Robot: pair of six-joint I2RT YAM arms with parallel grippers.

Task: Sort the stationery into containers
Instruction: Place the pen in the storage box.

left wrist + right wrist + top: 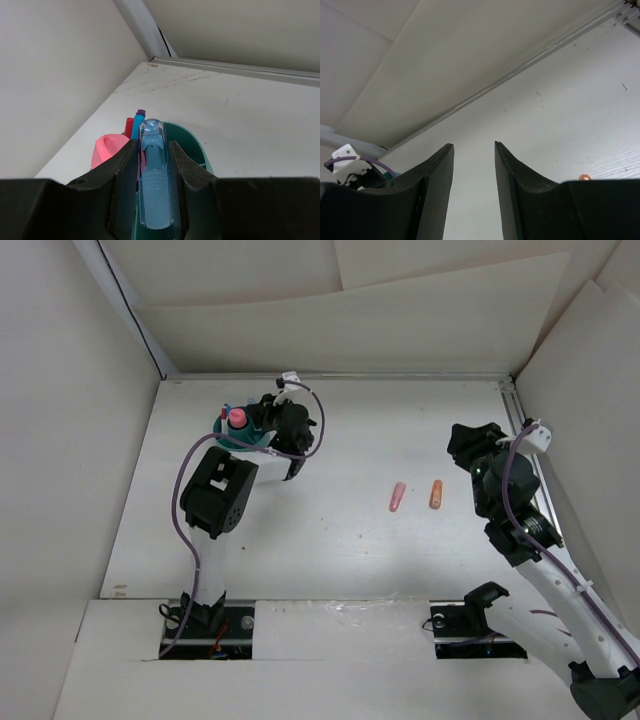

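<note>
Up in the far left corner of the table point(350, 440), the left end effector point(152, 150) pinches a chunky translucent blue marker point(155, 185) over the round teal cup point(192, 142). A pink piece point(107, 149), a red-capped pen point(129, 127) and a purple-tipped pen point(139, 120) stand inside the cup. The right end effector point(473, 149) hangs spread and empty at the right side. Near it, a pink marker point(397, 497) and an orange marker point(436, 494) lie side by side on the table, not touching.
</note>
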